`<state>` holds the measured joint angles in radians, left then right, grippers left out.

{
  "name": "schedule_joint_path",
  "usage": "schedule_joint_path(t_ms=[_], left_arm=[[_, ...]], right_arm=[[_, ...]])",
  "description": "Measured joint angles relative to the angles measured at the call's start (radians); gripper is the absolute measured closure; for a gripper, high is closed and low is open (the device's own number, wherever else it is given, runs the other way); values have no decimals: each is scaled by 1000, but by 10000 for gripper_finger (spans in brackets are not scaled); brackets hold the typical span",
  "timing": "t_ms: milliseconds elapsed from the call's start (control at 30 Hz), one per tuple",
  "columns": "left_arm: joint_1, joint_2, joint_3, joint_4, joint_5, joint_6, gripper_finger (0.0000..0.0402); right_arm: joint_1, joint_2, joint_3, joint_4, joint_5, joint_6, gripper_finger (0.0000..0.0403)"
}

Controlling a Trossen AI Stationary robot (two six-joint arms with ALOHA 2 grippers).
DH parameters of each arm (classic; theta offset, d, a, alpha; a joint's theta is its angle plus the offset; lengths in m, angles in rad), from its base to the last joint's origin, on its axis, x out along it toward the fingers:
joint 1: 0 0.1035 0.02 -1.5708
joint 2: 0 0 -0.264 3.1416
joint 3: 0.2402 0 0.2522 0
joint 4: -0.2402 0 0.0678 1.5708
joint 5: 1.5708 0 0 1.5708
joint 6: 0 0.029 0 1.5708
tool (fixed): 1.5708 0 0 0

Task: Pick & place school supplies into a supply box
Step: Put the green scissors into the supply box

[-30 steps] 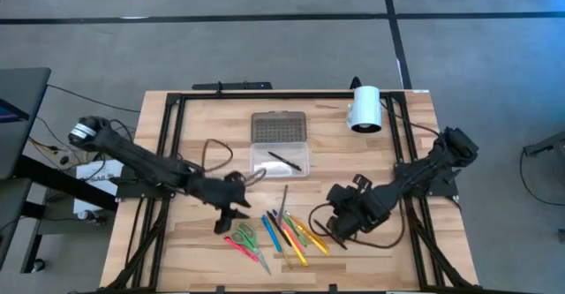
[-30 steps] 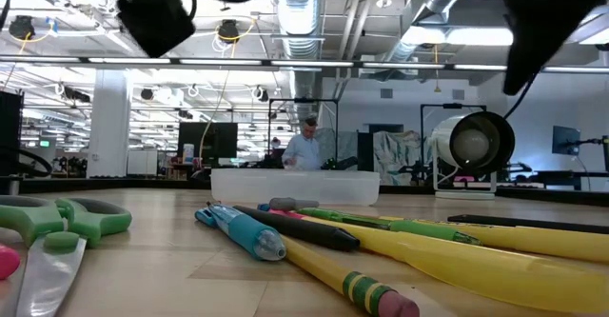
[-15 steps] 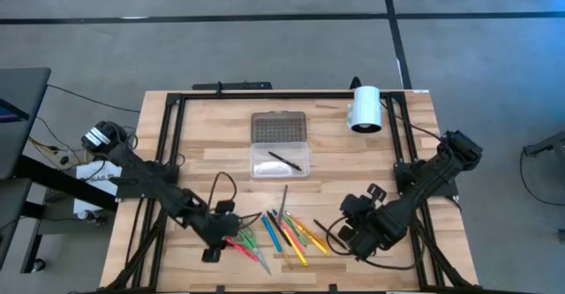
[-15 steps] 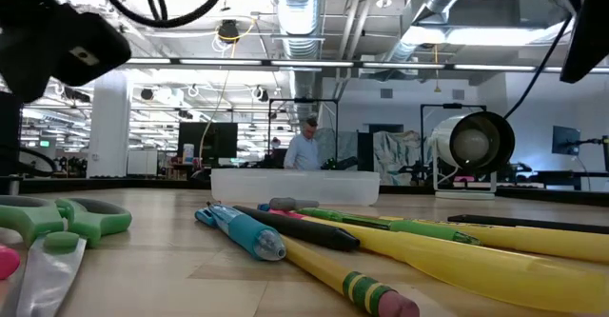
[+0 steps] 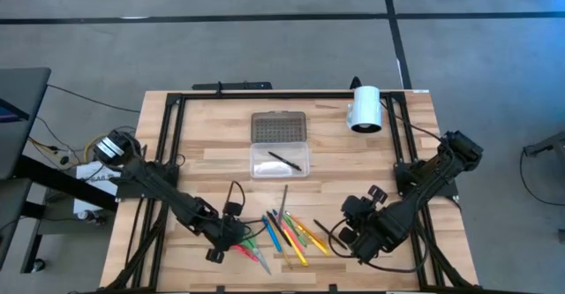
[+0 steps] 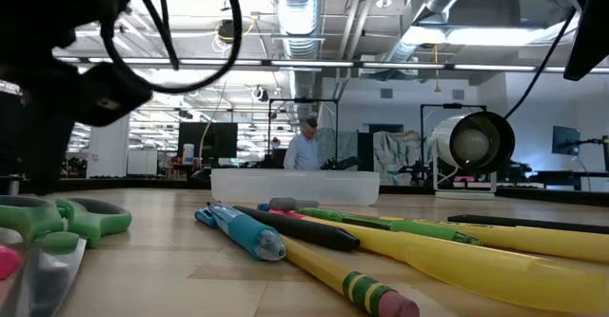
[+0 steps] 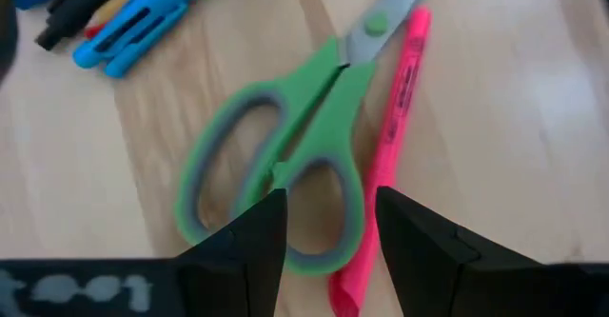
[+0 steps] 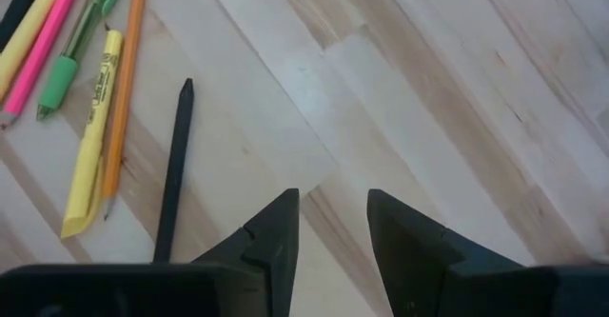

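Note:
Green-handled scissors [image 5: 245, 237] lie flat on the table beside a pink highlighter [image 7: 395, 117], at the left of a heap of pens and pencils [image 5: 291, 228]. My left gripper [image 7: 328, 231] is open, low over the scissors' handles [image 7: 285, 155], one finger on each side of a handle loop; I cannot tell whether it touches. The clear supply box [image 5: 279, 162] holds a black pen, and its dotted lid [image 5: 279, 126] lies behind it. My right gripper [image 8: 333, 227] is open and empty over bare wood, to the right of the heap, near a black pen [image 8: 174, 165].
A white cylinder [image 5: 365, 109] lies at the far right of the table. A black frame [image 5: 168, 144] runs along the table's sides. In the low view the pens [image 6: 381, 246] fill the foreground, the box [image 6: 295, 186] stands behind them, and a person stands in the room beyond.
My left gripper has gone from beside the box toward the table's near edge and down to the scissors. My right gripper has drawn a little toward the near right, away from the heap. The supplies have not moved.

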<state>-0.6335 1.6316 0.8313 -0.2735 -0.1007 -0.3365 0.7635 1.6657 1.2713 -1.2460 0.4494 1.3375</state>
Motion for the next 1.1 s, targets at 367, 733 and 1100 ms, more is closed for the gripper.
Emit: schedule_joint_path(t_ms=[367,733,1100], left_arm=[[45,-2,5,11,-17,59,249],[91,6,4,21,-14,263,249],[154,66,8,66,133,395,249]], right_arm=[[0,0,0,8,-1,25,282],[0,0,0,20,0,27,282],[1,0,0,26,-1,52,282]])
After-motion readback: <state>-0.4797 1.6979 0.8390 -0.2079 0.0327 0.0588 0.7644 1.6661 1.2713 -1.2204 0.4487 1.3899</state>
